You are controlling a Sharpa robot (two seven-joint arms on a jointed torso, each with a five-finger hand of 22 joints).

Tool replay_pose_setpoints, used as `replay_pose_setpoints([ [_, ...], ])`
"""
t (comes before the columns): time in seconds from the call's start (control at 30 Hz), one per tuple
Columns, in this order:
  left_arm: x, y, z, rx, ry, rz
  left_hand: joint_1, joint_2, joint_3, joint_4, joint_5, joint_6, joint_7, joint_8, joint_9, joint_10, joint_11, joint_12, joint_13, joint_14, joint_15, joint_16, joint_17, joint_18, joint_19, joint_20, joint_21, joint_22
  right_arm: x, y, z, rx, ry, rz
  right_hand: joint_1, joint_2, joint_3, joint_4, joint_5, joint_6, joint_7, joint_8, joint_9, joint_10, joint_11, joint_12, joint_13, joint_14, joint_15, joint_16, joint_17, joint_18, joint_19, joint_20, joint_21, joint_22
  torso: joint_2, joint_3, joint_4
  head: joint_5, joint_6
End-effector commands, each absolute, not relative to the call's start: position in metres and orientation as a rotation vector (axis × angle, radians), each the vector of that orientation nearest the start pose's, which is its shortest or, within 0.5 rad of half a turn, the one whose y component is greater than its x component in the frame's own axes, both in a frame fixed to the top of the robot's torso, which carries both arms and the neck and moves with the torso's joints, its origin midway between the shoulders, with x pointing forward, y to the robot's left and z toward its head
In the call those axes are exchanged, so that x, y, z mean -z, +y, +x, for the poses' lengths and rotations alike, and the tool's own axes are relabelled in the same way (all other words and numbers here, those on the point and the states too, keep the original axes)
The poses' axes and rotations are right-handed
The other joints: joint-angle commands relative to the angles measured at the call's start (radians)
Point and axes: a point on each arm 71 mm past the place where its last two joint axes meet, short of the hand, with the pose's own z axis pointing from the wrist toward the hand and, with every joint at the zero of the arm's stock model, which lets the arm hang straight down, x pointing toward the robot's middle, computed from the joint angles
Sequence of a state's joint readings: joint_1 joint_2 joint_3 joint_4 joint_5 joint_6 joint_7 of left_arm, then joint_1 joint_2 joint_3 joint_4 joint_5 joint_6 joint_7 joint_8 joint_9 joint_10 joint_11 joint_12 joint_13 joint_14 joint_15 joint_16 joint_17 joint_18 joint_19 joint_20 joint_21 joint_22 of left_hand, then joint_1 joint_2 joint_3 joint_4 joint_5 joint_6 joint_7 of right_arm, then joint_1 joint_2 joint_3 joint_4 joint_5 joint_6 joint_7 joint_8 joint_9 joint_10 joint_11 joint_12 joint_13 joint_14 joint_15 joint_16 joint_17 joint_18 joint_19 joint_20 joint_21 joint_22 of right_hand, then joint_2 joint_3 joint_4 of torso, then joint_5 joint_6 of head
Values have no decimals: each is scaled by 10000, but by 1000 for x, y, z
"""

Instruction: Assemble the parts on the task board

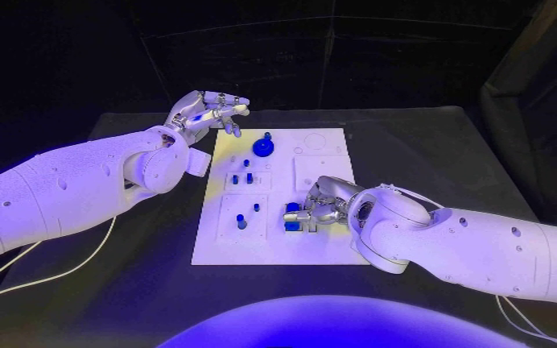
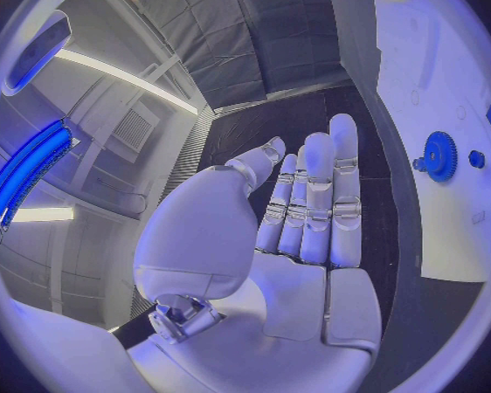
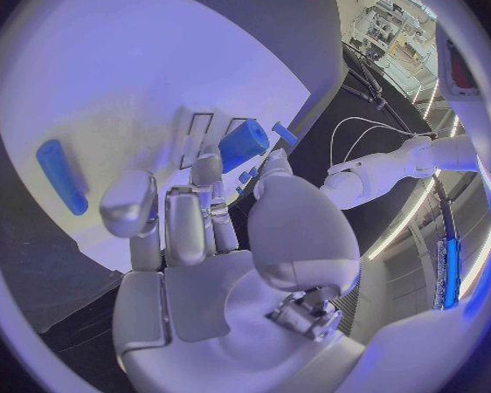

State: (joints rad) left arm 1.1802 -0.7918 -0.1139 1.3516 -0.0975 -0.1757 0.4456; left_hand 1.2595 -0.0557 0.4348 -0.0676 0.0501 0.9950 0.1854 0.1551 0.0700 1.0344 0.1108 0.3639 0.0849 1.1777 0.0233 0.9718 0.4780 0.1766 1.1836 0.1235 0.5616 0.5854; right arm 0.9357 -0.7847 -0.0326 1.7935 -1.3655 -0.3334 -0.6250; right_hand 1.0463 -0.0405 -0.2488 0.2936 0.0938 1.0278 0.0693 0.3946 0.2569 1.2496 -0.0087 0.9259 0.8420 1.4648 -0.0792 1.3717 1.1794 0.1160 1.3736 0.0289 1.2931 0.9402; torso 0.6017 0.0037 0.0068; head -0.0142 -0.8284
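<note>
At board's near-right corner, right hand [image 1: 315,209] has fingertips near a blue part [image 1: 293,221] just beyond them, contact unclear; left hand [image 1: 209,113] hovers spread, empty, off the task board's [image 1: 273,245] far-left edge.

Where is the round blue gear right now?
In the head view the blue gear sits on the far part of the white task board, close to the left hand.

Head view: right hand [image 1: 315,207] hides the blue part [image 1: 293,221] beneath; I can't tell whether fingers grip it. Small pegs [image 1: 241,179] too tiny to ID.
</note>
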Motion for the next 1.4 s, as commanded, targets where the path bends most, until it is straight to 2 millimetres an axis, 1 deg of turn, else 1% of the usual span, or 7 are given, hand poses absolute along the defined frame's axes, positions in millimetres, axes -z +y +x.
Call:
replay_pose_setpoints([
  [0.03, 219, 226, 503, 15373, 15122, -9970, 42, -31, -31, -48, -17, -69, 0, 46, -11, -51, -12, 42, 11, -81, 9, 45, -10, 50, 75, -19, -31, -11, 274, -128, 375, -5547, 20449, 2070, -434, -677, 511, 37, -319, -131, 18, -41, 64, -168, 36, -348, -292, 365, 38, -78, -74, -62, -87, 21, -72, -86, -4, 5, -6, -3, 10],
  [0.23, 219, 226, 503, 15369, 15124, -9972, 38, -37, -37, -50, -17, -84, 5, 44, -13, -69, -6, 44, 9, -89, 13, 46, -16, 48, 74, -17, -38, -17, 273, -128, 375, -5613, 20282, 2022, -723, -1101, 657, 47, -385, -222, 41, -32, 107, -307, 59, -639, -540, 336, 55, -176, -185, -51, -113, 35, -121, -153, 2, 8, -12, -16, 10],
  [0.37, 219, 226, 503, 15380, 15136, -9972, 38, -37, -37, -50, -17, -84, 5, 44, -13, -69, -6, 44, 9, -89, 13, 46, -16, 48, 74, -17, -38, -17, 271, -128, 374, -5913, 20185, 1799, 201, -709, 1037, -29, -51, -247, 32, 31, 177, -232, 59, -596, -449, 363, 55, -169, -120, -57, -90, 40, -109, -103, -3, 17, -10, -17, 4],
  [0.53, 219, 227, 503, 15374, 15140, -9976, 38, -37, -37, -50, -17, -84, 5, 44, -13, -69, -6, 44, 9, -89, 13, 46, -16, 48, 74, -17, -38, -17, 270, -127, 372, -6072, 20264, 1385, 1566, -436, 1249, -721, 579, -238, 10, 140, 276, -84, 25, -395, -186, 390, 29, -145, -31, -77, -41, 15, -59, 22, -3, 8, -10, -32, -12],
  [0.73, 219, 226, 503, 15382, 15150, -9974, 38, -41, -41, -53, -17, -94, 9, 45, -14, -81, -3, 48, 8, -95, 16, 47, -22, 48, 72, -16, -45, -22, 271, -124, 372, -5877, 20277, 776, 2375, -198, 1309, -1316, 504, -219, -6, 244, 362, 70, -2, -156, 119, 408, 8, -115, 58, -96, -9, -5, -16, 131, 9, 8, -1, -57, -33],
  [1.1, 219, 227, 503, 15355, 15158, -9990, 38, -41, -41, -53, -17, -94, 9, 45, -14, -81, -3, 48, 8, -95, 16, 47, -22, 48, 72, -16, -45, -22, 268, -126, 375, -6059, 19712, 1108, 1925, 17, 912, -1177, 522, -247, -14, 317, 433, 120, 1, -129, 197, 413, 11, -123, 92, -96, -8, -1, -21, 134, 5, 8, -12, -40, -73],
  [1.4, 219, 230, 502, 15308, 15158, -10017, 38, -41, -41, -53, -17, -94, 9, 45, -14, -81, -3, 48, 8, -95, 16, 47, -22, 48, 72, -16, -45, -22, 257, -160, 367, -6991, 19317, 2065, 1943, 259, 664, -1076, 1522, -478, 33, 198, 414, 329, 26, 325, 721, 499, 23, 114, 521, -146, 106, 0, 136, 440, -22, -7, -48, -112, -58],
])
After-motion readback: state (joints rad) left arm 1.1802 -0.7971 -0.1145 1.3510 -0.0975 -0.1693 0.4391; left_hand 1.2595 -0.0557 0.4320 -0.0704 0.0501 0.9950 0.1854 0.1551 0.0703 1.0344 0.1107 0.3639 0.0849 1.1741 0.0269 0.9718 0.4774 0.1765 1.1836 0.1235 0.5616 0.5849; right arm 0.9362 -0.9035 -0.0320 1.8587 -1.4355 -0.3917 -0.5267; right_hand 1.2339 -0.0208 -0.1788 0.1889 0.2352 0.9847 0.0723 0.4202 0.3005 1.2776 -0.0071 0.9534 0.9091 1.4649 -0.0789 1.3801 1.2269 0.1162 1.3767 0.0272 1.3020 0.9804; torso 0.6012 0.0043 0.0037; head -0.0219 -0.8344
